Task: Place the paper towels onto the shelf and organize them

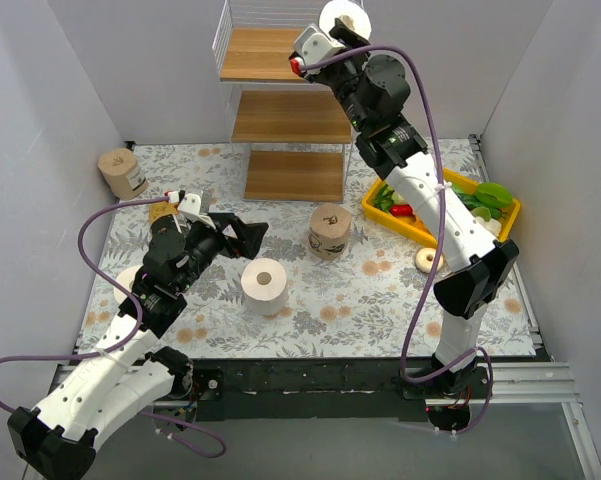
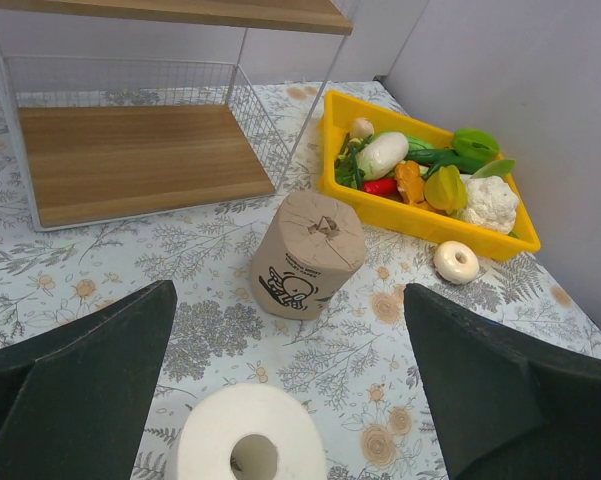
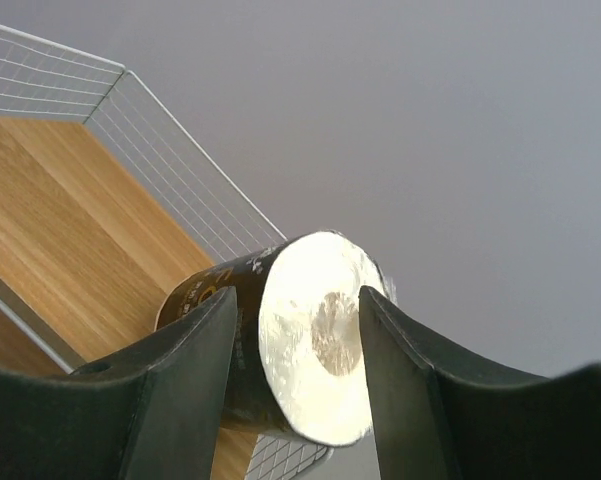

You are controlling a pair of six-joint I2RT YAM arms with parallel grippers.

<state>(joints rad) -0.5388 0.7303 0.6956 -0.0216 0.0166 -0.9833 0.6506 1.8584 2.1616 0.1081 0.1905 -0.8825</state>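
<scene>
Opening the right gripper just short of a black-wrapped paper towel roll (image 3: 310,345) at the edge of the top tier of the shelf (image 1: 270,55), at 12 o'clock. Hovering with the left gripper (image 1: 244,236) spread wide, empty, above the surface (image 1: 380,290). Next, by judgement: reaching in over that tier.

Grey leaves and tan blossoms cover the tablecloth (image 1: 370,295). Black print marks the tan roll (image 2: 306,255); the black roll (image 3: 300,350) ends white.
</scene>
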